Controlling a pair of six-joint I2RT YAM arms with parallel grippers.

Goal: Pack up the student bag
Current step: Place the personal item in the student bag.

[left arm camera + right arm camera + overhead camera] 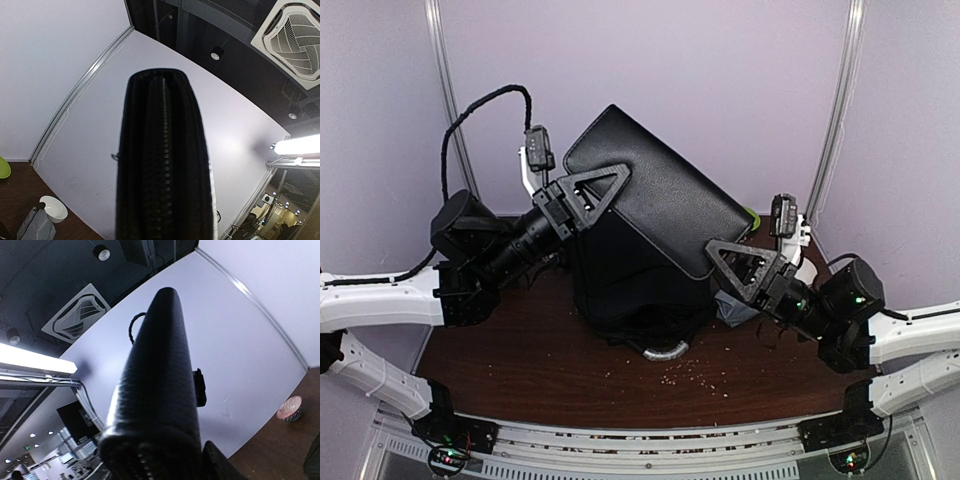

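The left gripper point(600, 192) clamped the black notebook point(660, 190) above the student bag point(630, 290), not yet inside; the right gripper's point(735, 262) state was unclear.

Crumbs point(705, 376) dot the brown table point(520, 350) — a white bowl point(53, 208) beside a grey pouch point(35, 227).

Left tool point(612, 182) holds black case point(665, 200) over student bag point(630, 285), right tool point(722, 256) alongside.
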